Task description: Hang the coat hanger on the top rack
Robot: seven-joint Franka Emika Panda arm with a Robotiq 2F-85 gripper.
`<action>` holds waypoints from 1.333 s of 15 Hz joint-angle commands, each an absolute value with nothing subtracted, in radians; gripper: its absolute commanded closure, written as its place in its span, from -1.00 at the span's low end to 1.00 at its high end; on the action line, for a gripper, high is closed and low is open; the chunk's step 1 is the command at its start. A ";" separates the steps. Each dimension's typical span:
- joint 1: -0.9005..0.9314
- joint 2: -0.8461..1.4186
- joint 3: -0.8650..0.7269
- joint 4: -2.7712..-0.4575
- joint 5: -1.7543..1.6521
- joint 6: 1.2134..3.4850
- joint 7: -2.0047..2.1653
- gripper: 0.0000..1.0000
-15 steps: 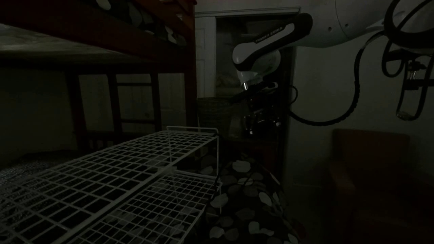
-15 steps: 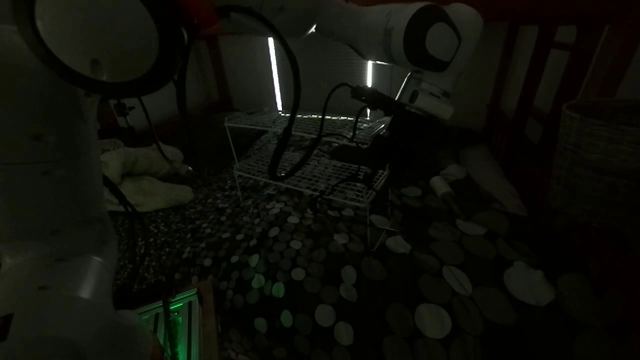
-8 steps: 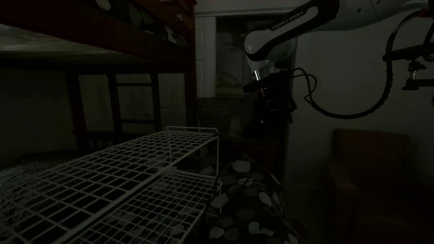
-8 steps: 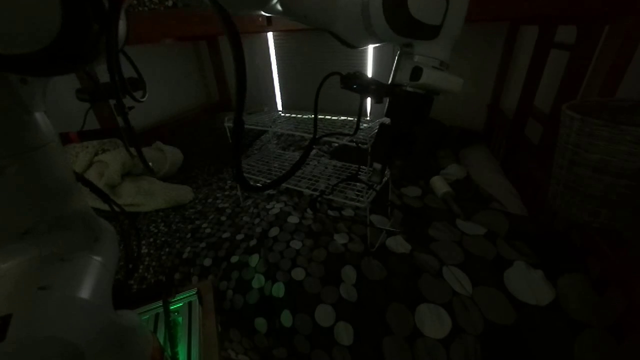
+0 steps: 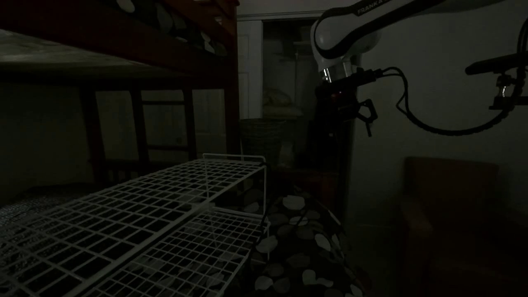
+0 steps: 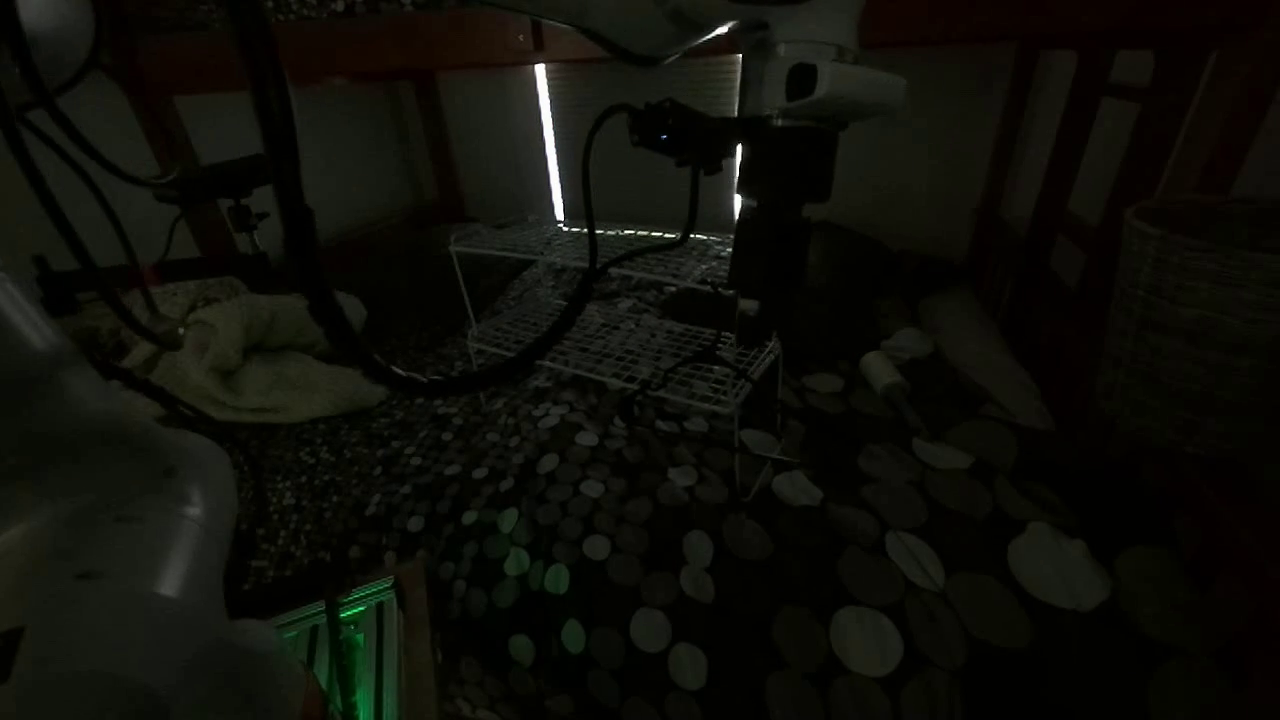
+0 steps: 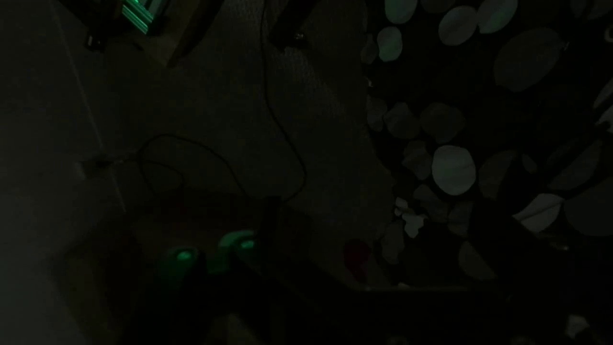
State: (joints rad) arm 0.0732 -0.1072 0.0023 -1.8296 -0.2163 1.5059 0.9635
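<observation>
The white wire top rack (image 5: 181, 220) shows in both exterior views (image 6: 520, 256), above a smaller lower wire tier. A thin dark thing, seemingly the coat hanger (image 6: 700, 361), hangs at the rack's near corner, its curved arms in front of the lower tier. In an exterior view it is a dark line (image 5: 264, 220) by the corner post. My gripper (image 5: 350, 130) is up in the air, apart from the rack corner, with its fingers spread. In the wrist view the dark fingers (image 7: 378, 206) stand wide apart with nothing visible between them. The room is very dark.
The rack stands on a bed with a spotted cover (image 6: 650, 630). A bunk bed frame (image 5: 231, 103), a wicker basket (image 6: 1190, 320), a brown armchair (image 5: 451, 189) and a pale cloth (image 6: 290, 385) are around. A cable loop (image 6: 440, 382) hangs from the arm.
The arm and gripper have risen and turned, moving away from the rack corner in an exterior view. The hanger and rack have not visibly moved.
</observation>
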 commanded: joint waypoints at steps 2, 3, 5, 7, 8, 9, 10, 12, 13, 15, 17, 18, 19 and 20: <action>0.051 -0.228 0.039 -1.944 -0.288 1.543 0.900 -1.00; 0.051 -0.246 0.048 -1.958 -0.302 1.540 0.896 -1.00; 0.051 -0.278 0.066 -1.986 -0.332 1.546 0.882 -1.00; 0.043 -0.228 0.074 -1.922 -0.307 1.509 0.899 -1.00; 0.043 -0.242 0.083 -1.933 -0.316 1.511 0.898 -1.00; 0.044 -0.252 0.089 -1.943 -0.322 1.512 0.898 -1.00; 0.044 -0.259 0.092 -1.949 -0.324 1.513 0.898 -1.00; 0.043 -0.263 0.092 -1.953 -0.326 1.516 0.898 -1.00; 0.043 -0.263 0.092 -1.955 -0.326 1.517 0.898 -1.00; 0.042 -0.263 0.092 -1.958 -0.327 1.521 0.898 -1.00; 0.041 -0.263 0.092 -1.961 -0.327 1.524 0.898 -1.00; 0.041 -0.263 0.092 -1.962 -0.327 1.525 0.898 -1.00; 0.041 -0.263 0.092 -1.962 -0.327 1.525 0.898 -1.00; 0.041 -0.263 0.092 -1.962 -0.327 1.525 0.898 -1.00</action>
